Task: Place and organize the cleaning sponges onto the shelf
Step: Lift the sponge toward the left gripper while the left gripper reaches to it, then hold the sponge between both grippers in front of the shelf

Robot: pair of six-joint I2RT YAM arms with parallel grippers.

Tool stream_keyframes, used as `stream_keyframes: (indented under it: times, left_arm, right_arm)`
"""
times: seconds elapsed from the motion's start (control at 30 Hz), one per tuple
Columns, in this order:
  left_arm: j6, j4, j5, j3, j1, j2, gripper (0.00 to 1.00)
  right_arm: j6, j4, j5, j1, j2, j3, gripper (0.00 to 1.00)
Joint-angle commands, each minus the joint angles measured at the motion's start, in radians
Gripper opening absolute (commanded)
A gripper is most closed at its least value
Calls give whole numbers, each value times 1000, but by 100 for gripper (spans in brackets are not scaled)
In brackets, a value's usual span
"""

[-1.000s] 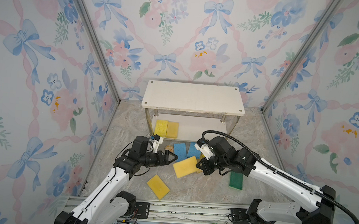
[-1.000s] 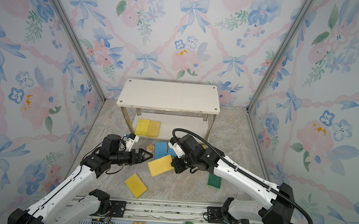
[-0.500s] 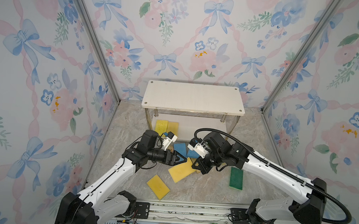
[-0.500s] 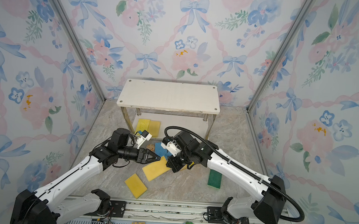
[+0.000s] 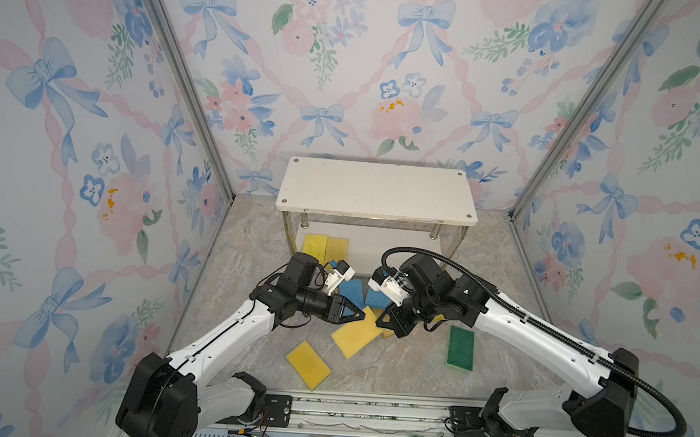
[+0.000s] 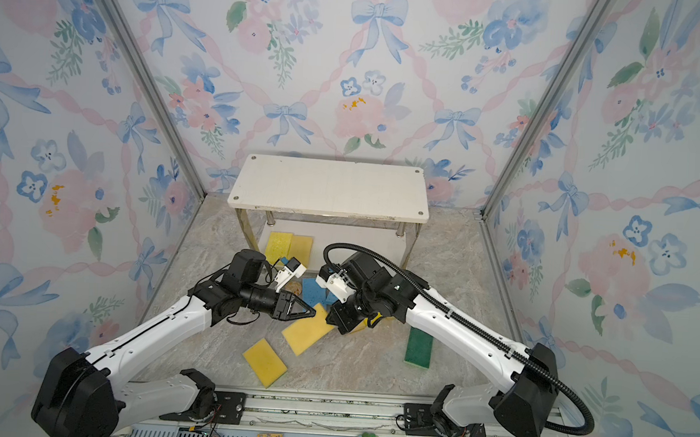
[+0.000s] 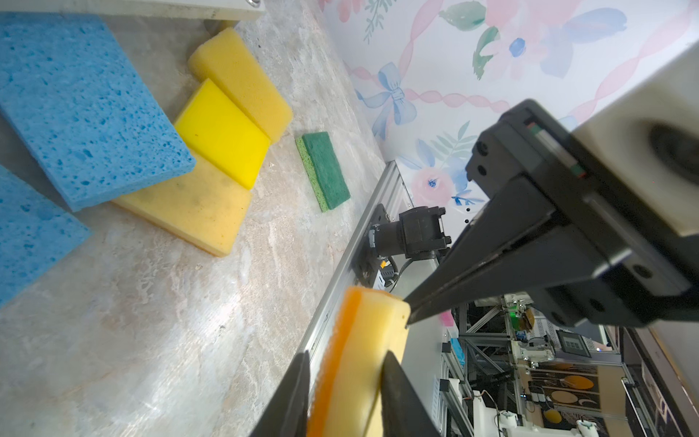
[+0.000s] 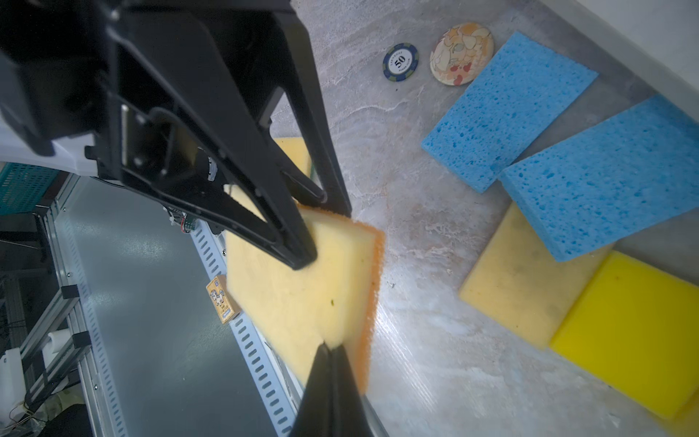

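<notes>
Left wrist view is showing the orange-backed yellow sponge [image 7: 363, 333] at lower centre: the left gripper [image 7: 348, 357] is clasping its faces, jaws narrow, and the right gripper [image 7: 411, 314] is pinching its corner. Probably right should be releasing only when left is squeezing firmly.

We see a robotics lab: a booth of floral-papered panels [image 5: 348, 82] on aluminium posts [image 5: 184, 80], with more framed rigs [image 7: 480, 333] beyond its front rail [image 5: 370, 408].

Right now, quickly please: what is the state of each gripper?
Left gripper: closed on the yellow sponge.
Right gripper: closed, pinching the same sponge.
</notes>
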Motion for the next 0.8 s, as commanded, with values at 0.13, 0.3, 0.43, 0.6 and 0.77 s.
stream_keyframes:
  times: [0.13, 0.3, 0.43, 0.6, 0.77]
  left_arm:
    - [24, 20, 38, 20, -5, 26, 1]
    - [-47, 33, -39, 29, 3, 35, 0]
    - [-258, 97, -291, 10, 13, -22, 0]
    - [-688, 384, -668, -207, -22, -207, 0]
    - [-982, 641, -887, -411, -99, -288, 0]
  right_arm:
    - [8, 30, 8, -29, -1, -12, 8]
    - [66, -13, 105, -92, -49, -10, 54]
    - [297, 23, 245, -124, -175, -68, 66]
    - [636, 201, 379, -23, -316, -279, 71]
    - [737, 256, 569, 178, -289, -290, 73]
